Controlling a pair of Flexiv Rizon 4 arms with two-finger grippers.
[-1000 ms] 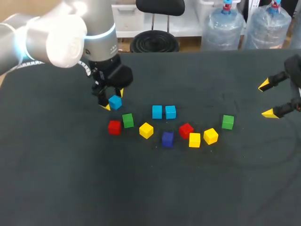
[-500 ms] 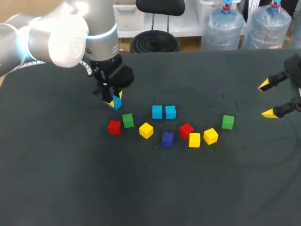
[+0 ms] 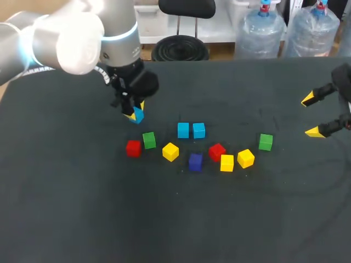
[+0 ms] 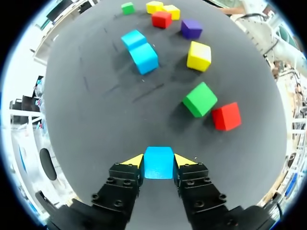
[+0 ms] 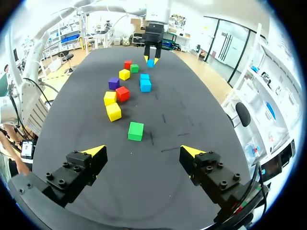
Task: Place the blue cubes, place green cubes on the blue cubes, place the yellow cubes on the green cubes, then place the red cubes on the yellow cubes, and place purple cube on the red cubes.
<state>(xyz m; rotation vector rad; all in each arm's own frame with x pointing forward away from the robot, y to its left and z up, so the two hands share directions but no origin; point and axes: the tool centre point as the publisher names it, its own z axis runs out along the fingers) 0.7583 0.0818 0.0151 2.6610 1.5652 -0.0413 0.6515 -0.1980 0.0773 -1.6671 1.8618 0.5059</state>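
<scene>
- Grip: left gripper (image 3: 133, 112), upper left of centre in head view, is clamped on the held blue cube (image 3: 137, 115). Left wrist view shows one yellow tip pressed to each side face, w/ the cube's front poking out ahead of the tips.
- Can't tell if that cube rests on the table (image 3: 82, 208) or hangs just above it.
- Blue pair (image 3: 183, 130): two cubes touching side by side at mid-frame, right of the held one & apart from it.
- Near green cube (image 3: 149, 140) & left red cube (image 3: 133, 148) lie just below the left gripper, close together.
- Loose arc running right: single yellow cube (image 3: 170, 151), purple cube (image 3: 196, 161), second red cube (image 3: 217, 152), yellow duo (image 3: 227, 163) close together, far green cube (image 3: 266, 142).
- Right gripper (image 3: 313, 115) at right edge, fingers spread wide, nothing betw. them. The far green cube is nearest, to its left, apart.
</scene>
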